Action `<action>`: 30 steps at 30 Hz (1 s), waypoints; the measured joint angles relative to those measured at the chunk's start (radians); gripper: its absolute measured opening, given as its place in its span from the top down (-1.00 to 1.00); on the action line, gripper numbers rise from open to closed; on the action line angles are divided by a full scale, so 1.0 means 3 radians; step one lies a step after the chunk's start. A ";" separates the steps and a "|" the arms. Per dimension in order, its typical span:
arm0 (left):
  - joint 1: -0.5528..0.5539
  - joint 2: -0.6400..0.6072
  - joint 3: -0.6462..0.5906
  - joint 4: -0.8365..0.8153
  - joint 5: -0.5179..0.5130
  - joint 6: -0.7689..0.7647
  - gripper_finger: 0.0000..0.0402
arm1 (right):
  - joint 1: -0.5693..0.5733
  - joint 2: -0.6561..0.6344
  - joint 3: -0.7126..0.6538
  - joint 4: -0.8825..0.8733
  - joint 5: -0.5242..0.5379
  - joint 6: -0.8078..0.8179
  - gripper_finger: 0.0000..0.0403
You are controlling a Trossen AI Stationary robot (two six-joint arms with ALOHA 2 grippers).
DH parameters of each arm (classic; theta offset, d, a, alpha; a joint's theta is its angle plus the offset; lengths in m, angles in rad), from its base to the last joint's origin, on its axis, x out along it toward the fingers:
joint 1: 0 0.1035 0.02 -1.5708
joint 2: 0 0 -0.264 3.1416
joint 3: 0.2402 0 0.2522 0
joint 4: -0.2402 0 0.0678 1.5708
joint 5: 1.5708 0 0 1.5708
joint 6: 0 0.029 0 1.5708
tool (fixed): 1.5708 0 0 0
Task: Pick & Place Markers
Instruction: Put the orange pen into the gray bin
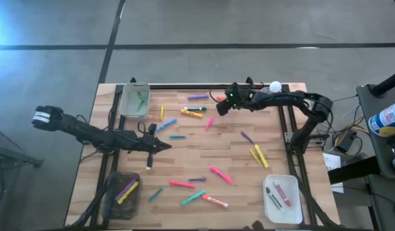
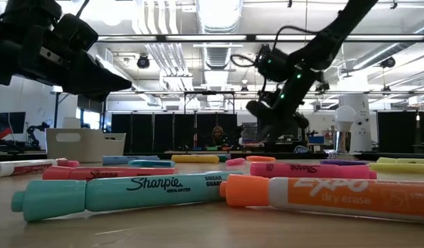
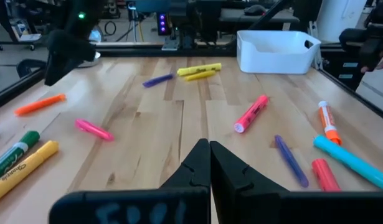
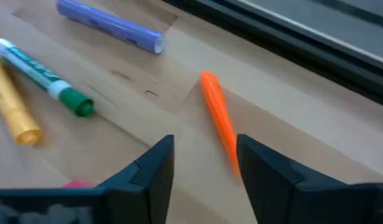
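Markers in pink, yellow, green, purple, teal and orange lie scattered flat on the wooden table (image 1: 203, 154). My right gripper (image 4: 203, 163) hovers open near the table's far edge, slanting down. An orange marker (image 4: 217, 121) lies just ahead of its fingers, close to one of them. From above, that gripper (image 1: 220, 108) is beside the orange marker (image 1: 220, 99). My left gripper (image 1: 166, 146) waits shut over the table's left middle, nothing between its fingers (image 3: 208, 149).
A clear bin (image 1: 134, 100) with a green marker stands at the far left. A dark bin (image 1: 122, 191) sits at the near left and a white bin (image 1: 282, 199) at the near right, both with markers. A purple marker (image 4: 110, 25) and a green-capped one (image 4: 45, 78) lie near the orange one.
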 joint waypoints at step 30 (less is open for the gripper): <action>0.0002 0.0025 0.0000 0.0002 -0.0018 -0.0022 1.00 | -0.0065 0.0482 0.0385 -0.0034 0.0147 0.0383 0.24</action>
